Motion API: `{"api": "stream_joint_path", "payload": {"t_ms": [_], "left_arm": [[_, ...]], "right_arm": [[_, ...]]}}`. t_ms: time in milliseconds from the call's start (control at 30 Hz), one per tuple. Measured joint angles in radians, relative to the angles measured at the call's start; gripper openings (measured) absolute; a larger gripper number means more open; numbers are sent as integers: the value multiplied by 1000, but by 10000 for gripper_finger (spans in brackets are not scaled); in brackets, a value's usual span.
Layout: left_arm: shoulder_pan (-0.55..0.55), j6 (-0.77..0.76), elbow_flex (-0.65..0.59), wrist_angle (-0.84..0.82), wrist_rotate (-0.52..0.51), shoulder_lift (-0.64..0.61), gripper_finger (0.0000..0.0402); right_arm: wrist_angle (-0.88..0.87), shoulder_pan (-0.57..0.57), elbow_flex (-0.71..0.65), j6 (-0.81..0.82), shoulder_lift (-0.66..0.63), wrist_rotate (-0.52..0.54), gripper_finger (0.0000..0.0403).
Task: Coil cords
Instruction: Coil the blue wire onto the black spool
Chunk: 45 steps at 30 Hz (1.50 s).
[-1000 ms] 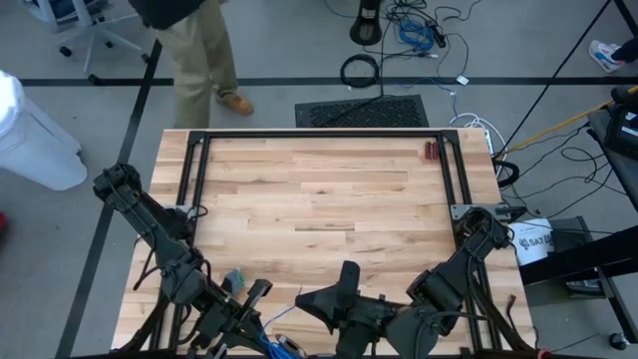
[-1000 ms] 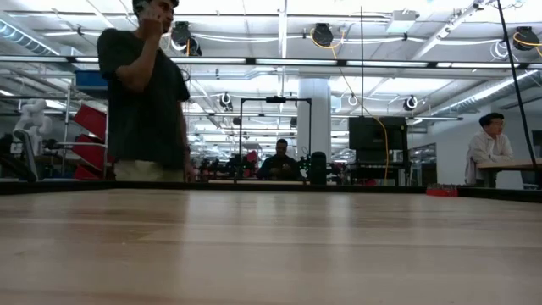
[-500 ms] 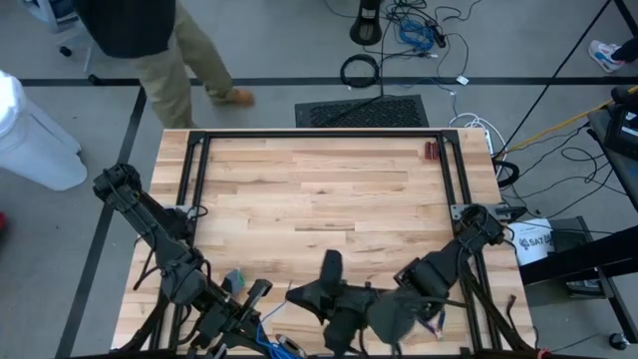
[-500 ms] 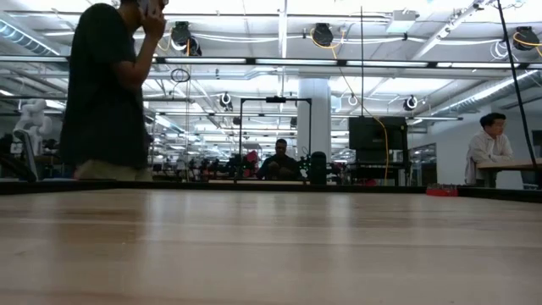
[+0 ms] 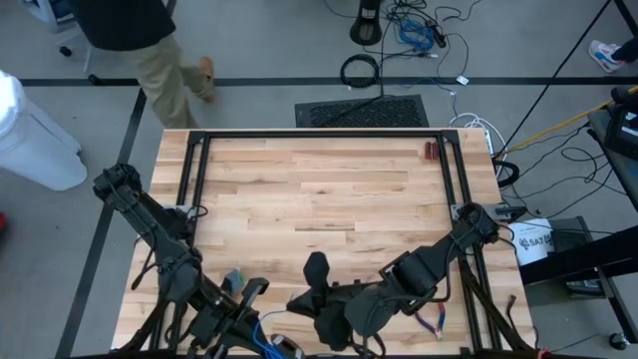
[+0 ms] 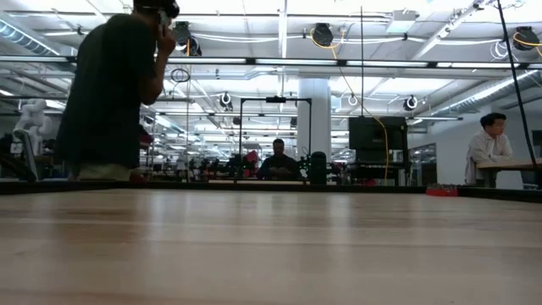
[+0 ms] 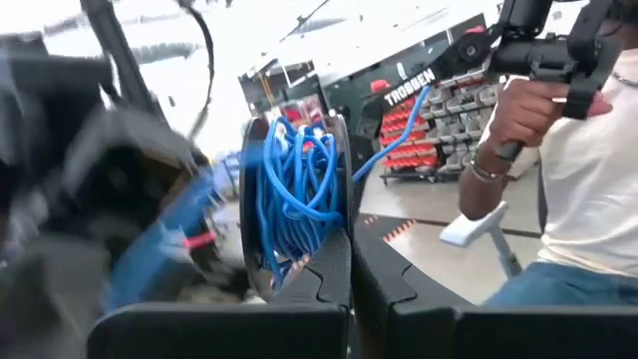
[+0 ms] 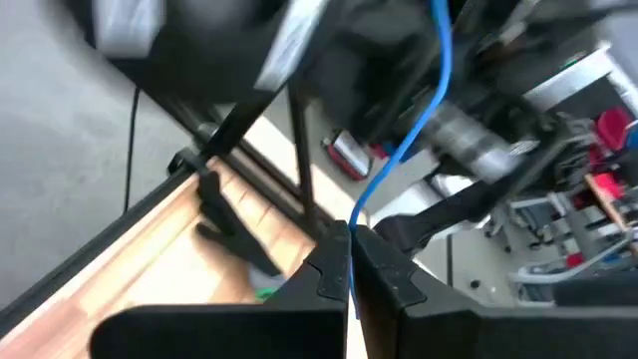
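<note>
Right gripper (image 8: 350,261) closed on blue cord (image 8: 419,130); left gripper (image 7: 350,274) clamps its coil (image 7: 297,194), at tabletop's (image 5: 319,189) 6 o'clock edge.

Robotics lab, robot arms (image 5: 150,224), floor cables (image 5: 419,30)

Blue cord (image 7: 297,189) (bunched loops)

Legible text, one item certain: "TROSSEN", white capitals on a dark slanted bar (image 7: 411,80), left wrist view. Partial lettering, apparently "SAZ", on a white container (image 5: 535,241) beside the table, high view. Nothing else readable.
</note>
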Motion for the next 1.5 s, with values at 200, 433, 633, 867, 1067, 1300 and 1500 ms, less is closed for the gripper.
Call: {"api": "stream_joint_path", "payload": {"t_ms": [200,433,633,867,1067,1300,1500], "left_arm": [[-2,47,0,48,0,0,0],[-16,46,0,43,-35,0,0],[-47,51,0,35,-121,0,0],[-55,46,0,2,-210,0,0],[-54,-1,0,-27,-262,0,0],[-50,-41,0,-56,-320,0,0],[-29,-110,0,-121,-362,0,0]], "right_arm": [[2,2,-2,42,49,-46,0],[-1,24,-2,108,63,-10,0],[-69,81,-2,173,56,56,0],[-126,151,-1,247,54,155,0],[-147,206,-1,311,38,197,0],[-174,214,0,402,11,204,0],[-184,201,0,422,-9,168,0]]}}
